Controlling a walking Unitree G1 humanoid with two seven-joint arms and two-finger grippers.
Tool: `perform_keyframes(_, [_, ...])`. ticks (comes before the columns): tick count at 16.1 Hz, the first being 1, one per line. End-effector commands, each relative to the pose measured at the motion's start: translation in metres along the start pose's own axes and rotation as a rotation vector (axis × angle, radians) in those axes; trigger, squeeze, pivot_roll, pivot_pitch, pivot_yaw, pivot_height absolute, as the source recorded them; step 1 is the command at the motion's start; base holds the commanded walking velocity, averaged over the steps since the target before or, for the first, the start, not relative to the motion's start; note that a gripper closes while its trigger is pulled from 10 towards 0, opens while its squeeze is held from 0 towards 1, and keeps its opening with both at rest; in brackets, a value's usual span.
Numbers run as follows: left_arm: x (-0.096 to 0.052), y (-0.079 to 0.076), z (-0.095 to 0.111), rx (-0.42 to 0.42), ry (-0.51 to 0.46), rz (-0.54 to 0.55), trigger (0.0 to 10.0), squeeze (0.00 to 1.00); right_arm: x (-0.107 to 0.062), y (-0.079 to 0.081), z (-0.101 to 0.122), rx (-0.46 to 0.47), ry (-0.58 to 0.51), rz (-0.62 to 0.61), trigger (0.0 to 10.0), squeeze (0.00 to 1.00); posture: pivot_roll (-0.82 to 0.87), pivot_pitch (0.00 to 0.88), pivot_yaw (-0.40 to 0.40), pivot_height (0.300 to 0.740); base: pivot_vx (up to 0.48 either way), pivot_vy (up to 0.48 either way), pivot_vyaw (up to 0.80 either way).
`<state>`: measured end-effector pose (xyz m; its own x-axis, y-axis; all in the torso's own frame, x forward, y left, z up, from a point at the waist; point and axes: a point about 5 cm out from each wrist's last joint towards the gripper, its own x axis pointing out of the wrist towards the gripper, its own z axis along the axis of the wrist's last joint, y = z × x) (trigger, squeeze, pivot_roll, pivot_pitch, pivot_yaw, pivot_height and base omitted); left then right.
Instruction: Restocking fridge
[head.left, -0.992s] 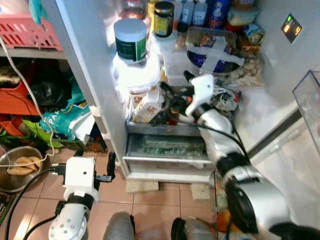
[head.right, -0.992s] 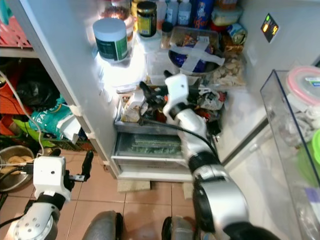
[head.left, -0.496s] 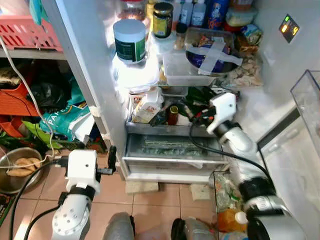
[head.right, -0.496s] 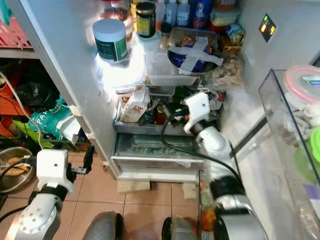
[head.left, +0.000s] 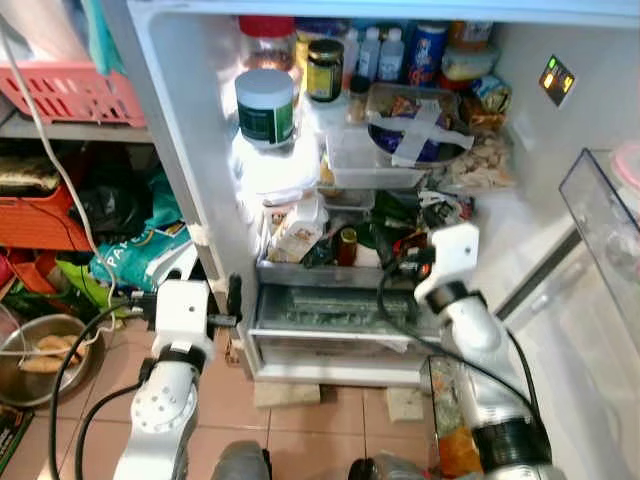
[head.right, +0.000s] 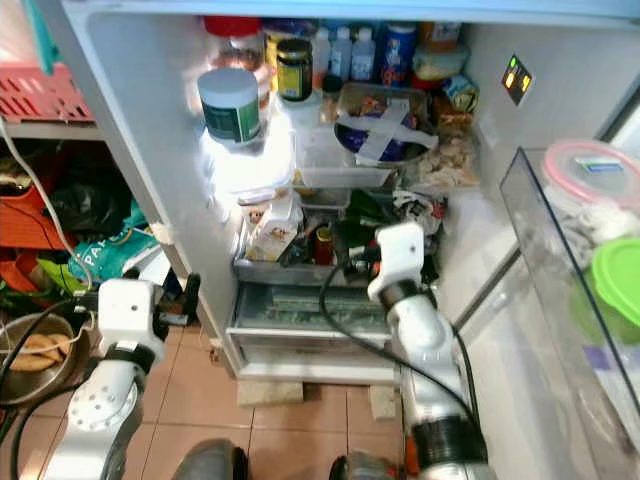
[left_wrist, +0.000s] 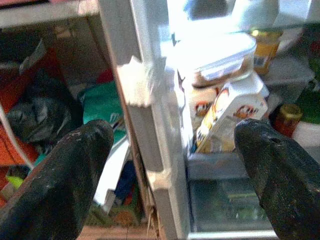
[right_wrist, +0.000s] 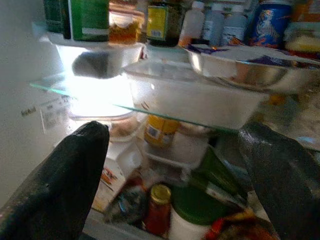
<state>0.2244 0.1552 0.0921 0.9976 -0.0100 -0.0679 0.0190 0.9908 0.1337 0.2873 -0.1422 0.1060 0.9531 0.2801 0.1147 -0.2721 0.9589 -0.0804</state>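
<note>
The fridge stands open. Its glass shelf (head.left: 340, 180) carries a white jar with a green label (head.left: 265, 108), a clear tub (head.left: 365, 160) and a taped steel bowl (head.left: 420, 115). The crowded shelf below holds a carton (head.left: 297, 225) and a small red jar with a yellow cap (head.left: 347, 245). My right gripper (head.left: 398, 262) hovers at that shelf's right front, open with nothing between its fingers (right_wrist: 75, 180). My left gripper (head.left: 205, 298) hangs low by the fridge's left wall, open and holding nothing, its fingers (left_wrist: 60, 175) spread wide.
A crisper drawer (head.left: 330, 310) sits under the lower shelf. The fridge door's clear bin (head.right: 570, 260) juts out on the right. On the left are a red basket (head.left: 70, 85), bags and a metal bowl (head.left: 45, 350) on the tiled floor. Bottles (head.left: 450, 440) stand by my right side.
My right gripper has drawn back to the right, out of the lower shelf. The left arm has come up closer to the fridge wall. The camera has shifted.
</note>
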Motion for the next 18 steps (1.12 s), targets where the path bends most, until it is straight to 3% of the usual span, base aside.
perform_keyframes(1, [0.002, -0.002, -0.002, 0.005, 0.003, 0.003, 10.0, 0.00, -0.001, -0.001, 0.005, -0.022, 0.000, -0.026, 10.0, 0.00, 0.11, 0.000, -0.001, 0.740, 0.000, 0.000, 0.00])
perform_keyframes(7, [0.006, -0.005, -0.006, -0.040, 0.008, 0.009, 10.0, 0.00, -0.011, -0.024, -0.007, -0.099, 0.091, -0.142, 10.0, 0.00, 0.10, 0.000, -0.020, 0.740, 0.000, 0.050, 0.00])
perform_keyframes(15, [0.007, -0.005, -0.009, -0.038, 0.020, 0.002, 10.0, 0.00, -0.007, -0.022, -0.007, -0.123, 0.100, -0.162, 10.0, 0.00, 0.10, 0.000, -0.012, 0.740, 0.000, 0.462, 0.00])
perform_keyframes(18, [0.007, -0.005, -0.010, -0.035, 0.024, 0.009, 10.0, 0.00, -0.005, -0.021, -0.007, -0.127, 0.100, -0.159, 10.0, 0.00, 0.10, 0.000, -0.016, 0.740, 0.000, 0.480, -0.69])
